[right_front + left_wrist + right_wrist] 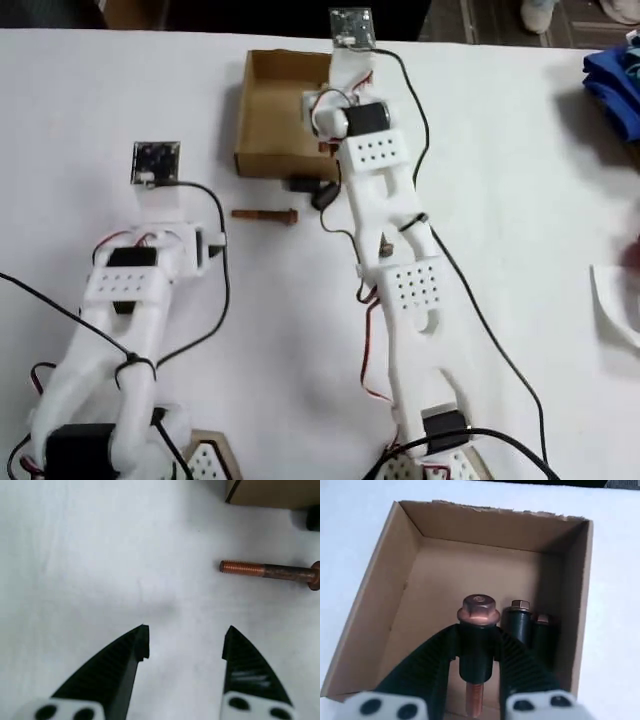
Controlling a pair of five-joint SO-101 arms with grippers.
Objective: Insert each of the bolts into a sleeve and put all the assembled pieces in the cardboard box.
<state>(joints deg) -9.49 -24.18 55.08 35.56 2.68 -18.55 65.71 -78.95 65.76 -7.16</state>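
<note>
Two finished pieces [520, 622] are already lying side by side in the box [405, 585], close against one wall; the right claw [476, 645] is clamping a third piece [475, 655], a black sleeve with a copper bolt through it, head up and thread poking out below; it is hanging over the box floor, just beside the other two, so a release looks like what that arm is lining up.

Out on the surface [500, 150], a loose bolt [265, 214] is lying flat between the two arms, near the box's front corner; a dark piece [303, 184], possibly a spare sleeve, is sitting just beyond its head, near the box.

The left claw [185, 635] is hovering low over bare surface, spread wide and holding nothing; the loose bolt [267, 571] is lying ahead of it and off toward the right arm, well short of contact.

Here is the crux: the bolt's long axis is running across the surface, threaded end pointing toward the left arm's side and head toward the right arm's, and that axis is lying in line with the gap between the jaws; closing as they stand would be squeezing it end to end, so the wrist is probably needing a turn. The left arm is nearer and free.
</note>
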